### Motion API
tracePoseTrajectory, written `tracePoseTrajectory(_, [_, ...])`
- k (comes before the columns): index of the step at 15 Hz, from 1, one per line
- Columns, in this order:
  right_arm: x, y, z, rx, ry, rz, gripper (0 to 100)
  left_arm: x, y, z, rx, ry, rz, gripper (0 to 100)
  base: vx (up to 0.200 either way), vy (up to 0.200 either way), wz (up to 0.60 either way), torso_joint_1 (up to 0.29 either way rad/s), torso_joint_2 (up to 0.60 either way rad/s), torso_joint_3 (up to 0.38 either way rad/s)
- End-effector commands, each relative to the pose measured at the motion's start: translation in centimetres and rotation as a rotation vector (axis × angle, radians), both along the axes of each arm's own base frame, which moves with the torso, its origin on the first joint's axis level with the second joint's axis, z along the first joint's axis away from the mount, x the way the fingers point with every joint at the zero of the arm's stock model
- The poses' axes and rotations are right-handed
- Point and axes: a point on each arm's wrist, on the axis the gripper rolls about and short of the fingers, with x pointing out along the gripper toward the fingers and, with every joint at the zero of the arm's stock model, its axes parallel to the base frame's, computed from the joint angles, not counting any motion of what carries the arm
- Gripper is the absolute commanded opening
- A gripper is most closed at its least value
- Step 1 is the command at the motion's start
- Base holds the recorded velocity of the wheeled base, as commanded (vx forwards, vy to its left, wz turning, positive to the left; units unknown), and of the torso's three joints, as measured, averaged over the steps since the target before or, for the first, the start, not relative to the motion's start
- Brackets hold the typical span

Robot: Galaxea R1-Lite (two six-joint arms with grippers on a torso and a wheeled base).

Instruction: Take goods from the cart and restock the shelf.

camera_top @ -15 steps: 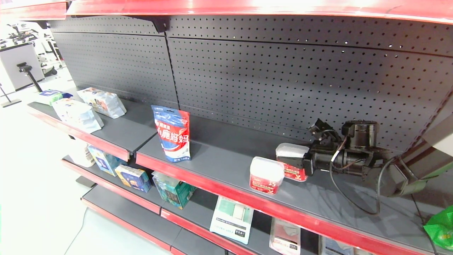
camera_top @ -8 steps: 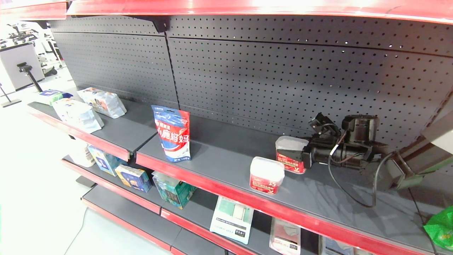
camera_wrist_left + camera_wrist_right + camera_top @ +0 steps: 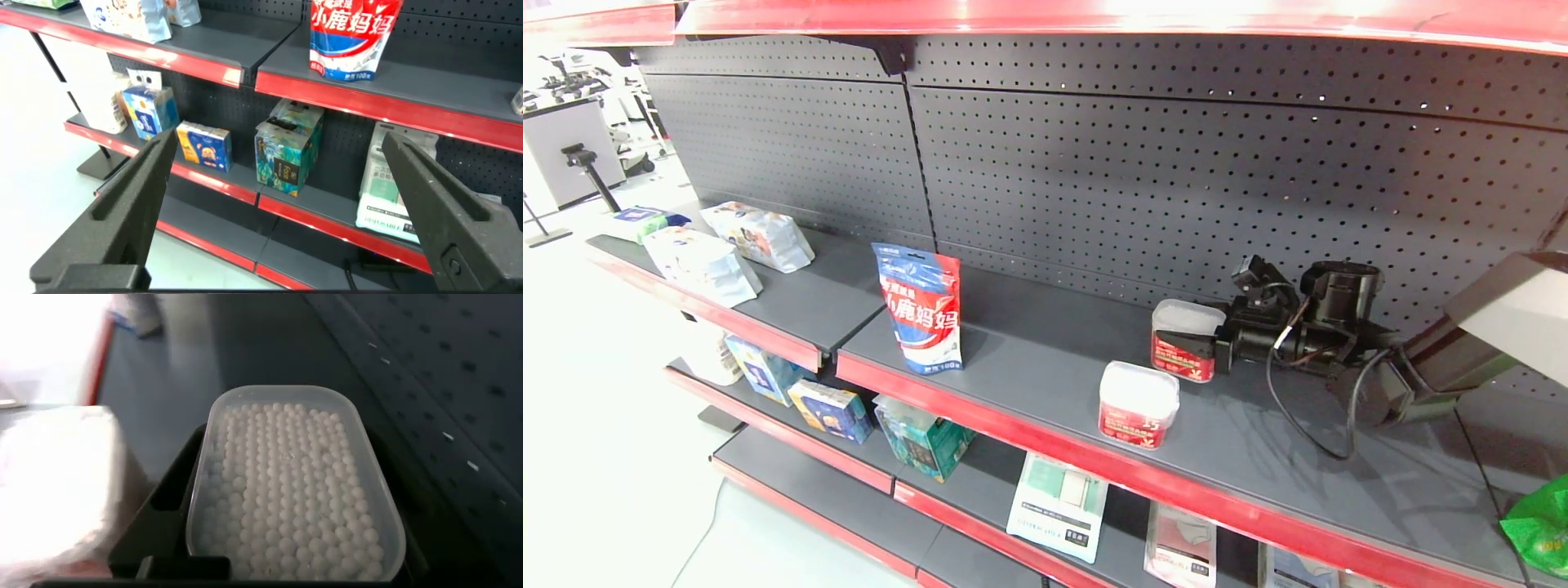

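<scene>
My right gripper (image 3: 1222,346) is shut on a clear plastic box (image 3: 1185,341) with a red label. It holds the box low over the grey shelf (image 3: 1045,359), close to the pegboard back wall. In the right wrist view the box (image 3: 286,482) is full of small white beads, with a dark finger (image 3: 167,502) along its side. A second box of the same kind (image 3: 1137,404) stands near the shelf's red front edge, in front and slightly left of the held one. My left gripper (image 3: 286,204) hangs open in front of the lower shelves with nothing between its fingers.
A red and blue pouch (image 3: 920,308) stands upright on the same shelf to the left. White packs (image 3: 703,263) lie on the far-left section. Boxed goods (image 3: 923,437) line the lower shelf. A green bag (image 3: 1539,523) shows at the right edge.
My right gripper has carried the box deeper into the shelf toward the back wall and slightly left. The other goods have not moved.
</scene>
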Motion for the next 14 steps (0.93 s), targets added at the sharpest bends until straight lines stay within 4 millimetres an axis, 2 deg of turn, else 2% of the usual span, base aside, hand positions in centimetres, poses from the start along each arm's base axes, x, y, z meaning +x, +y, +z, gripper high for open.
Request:
tracePoseTrajectory(1, [0.6, 0.0, -1.0, 0.003, 0.000, 0.009, 0, 0.0, 0.0, 0.0, -0.001, -0.001, -0.001, 100, 0.000, 0.000, 0.00, 0.000, 0.00, 0.000])
tracePoseTrajectory(4, [1.2, 0.0, -1.2, 0.004, -0.036, 0.009, 0, 0.0, 0.0, 0.0, 0.001, -0.001, -0.001, 100, 0.000, 0.000, 0.00, 0.000, 0.00, 0.000])
tracePoseTrajectory(8, [1.5, -0.4, -2.9, -0.041, -0.056, 0.012, 0, 0.0, 0.0, 0.0, 0.001, -0.001, 0.001, 100, 0.000, 0.000, 0.00, 0.000, 0.00, 0.000])
tracePoseTrajectory(14, [1.8, -1.5, -3.2, -0.049, -0.066, 0.010, 0, 0.0, 0.0, 0.0, 0.001, -0.001, 0.001, 100, 0.000, 0.000, 0.00, 0.000, 0.00, 0.000])
